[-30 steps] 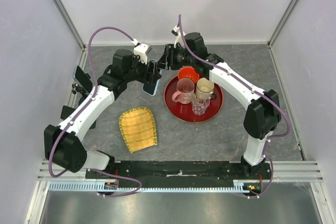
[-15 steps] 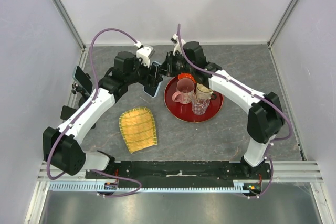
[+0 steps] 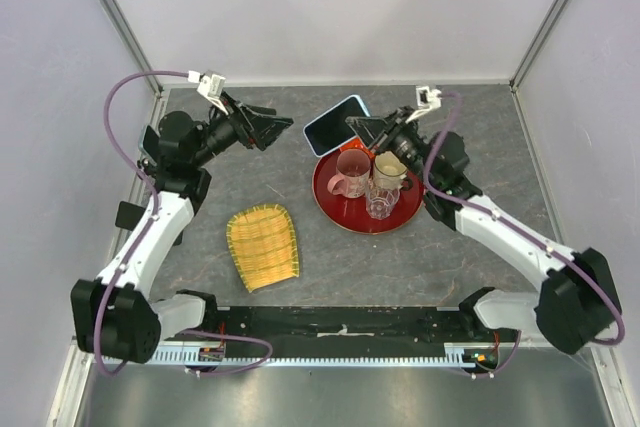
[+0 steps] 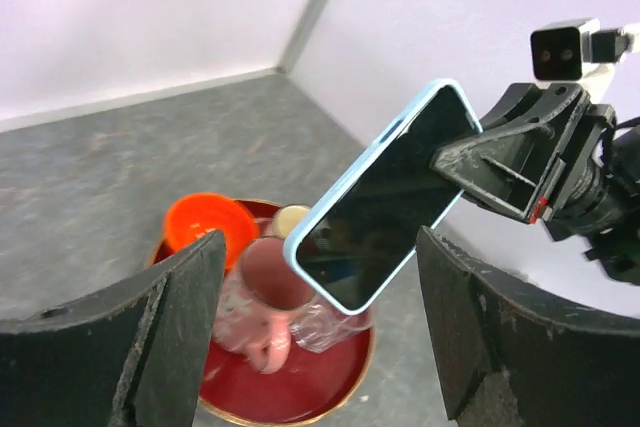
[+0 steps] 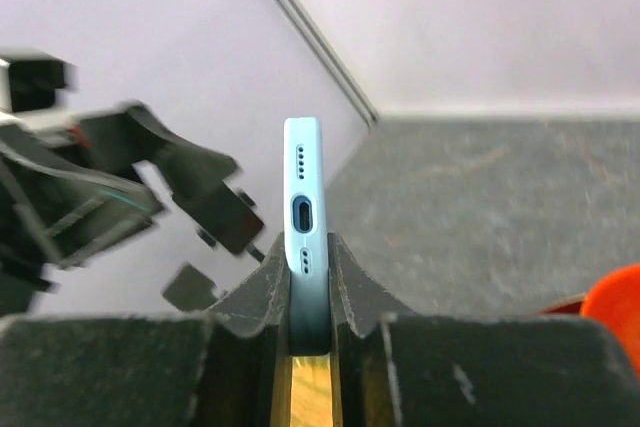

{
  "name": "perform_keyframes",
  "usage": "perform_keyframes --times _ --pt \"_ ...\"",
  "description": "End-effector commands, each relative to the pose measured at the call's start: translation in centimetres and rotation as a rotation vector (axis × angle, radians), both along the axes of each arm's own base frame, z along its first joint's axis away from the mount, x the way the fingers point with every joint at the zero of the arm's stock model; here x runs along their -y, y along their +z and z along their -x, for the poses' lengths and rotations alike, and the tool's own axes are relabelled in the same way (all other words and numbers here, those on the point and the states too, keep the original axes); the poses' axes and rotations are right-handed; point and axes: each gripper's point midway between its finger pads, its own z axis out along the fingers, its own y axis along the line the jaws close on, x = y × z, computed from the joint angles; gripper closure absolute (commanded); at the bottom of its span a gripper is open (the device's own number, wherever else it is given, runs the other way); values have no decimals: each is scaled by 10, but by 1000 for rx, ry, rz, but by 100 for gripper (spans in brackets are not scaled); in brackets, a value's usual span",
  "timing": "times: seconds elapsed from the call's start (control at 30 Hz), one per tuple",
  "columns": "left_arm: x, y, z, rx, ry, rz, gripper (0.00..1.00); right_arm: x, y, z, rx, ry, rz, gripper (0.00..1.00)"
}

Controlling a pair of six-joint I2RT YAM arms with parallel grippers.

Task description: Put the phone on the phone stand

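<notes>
The phone [image 3: 335, 125] is light blue with a black screen. My right gripper [image 3: 362, 126] is shut on its lower end and holds it in the air, tilted, above the far left rim of the red tray [image 3: 340, 215]. In the right wrist view the phone [image 5: 304, 187] stands edge-on between my fingers [image 5: 352, 272], charging port facing the camera. My left gripper [image 3: 272, 129] is open and empty, left of the phone and apart from it. The left wrist view shows the phone [image 4: 385, 212] ahead of its open gripper [image 4: 320, 247]. A black stand-like piece [image 3: 128, 215] sits at the table's left edge.
The red tray holds a pink mug [image 3: 350, 173], a clear glass [image 3: 378, 202], a beige cup [image 3: 390, 167] and an orange bowl [image 4: 205, 229]. A yellow bamboo mat [image 3: 263, 245] lies near the front left. Walls close in the table on three sides.
Both grippers were together at the phone, left of the tray. Now the left gripper has let go and moved up. The right gripper has lifted the phone and pulled back to the right.
</notes>
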Motion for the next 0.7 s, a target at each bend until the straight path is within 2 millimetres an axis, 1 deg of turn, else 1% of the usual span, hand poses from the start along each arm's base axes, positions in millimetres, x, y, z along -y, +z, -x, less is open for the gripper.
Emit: perform_keyframes --times 0.0,0.03,0.07,0.1,0.13,0.17,0.2,0.23,0.27,0.3,0.37,0.4,0.53,0.6,0.67 --pt "29 24 33 -4 -333 240 25 40 106 38 299 -74 -320 100" --pt "33 17 38 -30 -389 257 27 45 101 39 287 -92 -343 100" --pt "33 34 51 24 -455 321 28 49 108 45 302 -85 -381 100" --pt "36 23 44 -19 -478 351 28 52 114 52 319 -78 -404 100" --pt "36 23 47 -14 -504 376 28 53 113 54 321 -75 -412 100" --pt "35 30 54 4 -542 410 28 54 115 55 322 -73 -421 100" --pt "37 21 49 -27 -553 422 28 54 115 55 309 -64 -436 100" --pt "39 20 49 -39 -567 423 28 53 114 55 306 -59 -440 100" --pt "40 18 48 -47 -569 425 28 51 117 59 318 -37 -452 100" --pt "41 16 48 -48 -569 424 28 47 113 56 303 -24 -457 100" --pt "42 16 50 -29 -567 420 28 43 114 56 297 -4 -462 100" --pt "44 17 52 -21 -574 418 28 41 110 53 290 -2 -460 100" --pt "47 25 66 34 -600 404 28 37 108 53 284 15 -472 100" --pt "52 27 72 49 -617 398 29 35 107 53 281 13 -474 100" --pt "54 27 75 48 -630 395 30 33 107 57 288 24 -486 100"
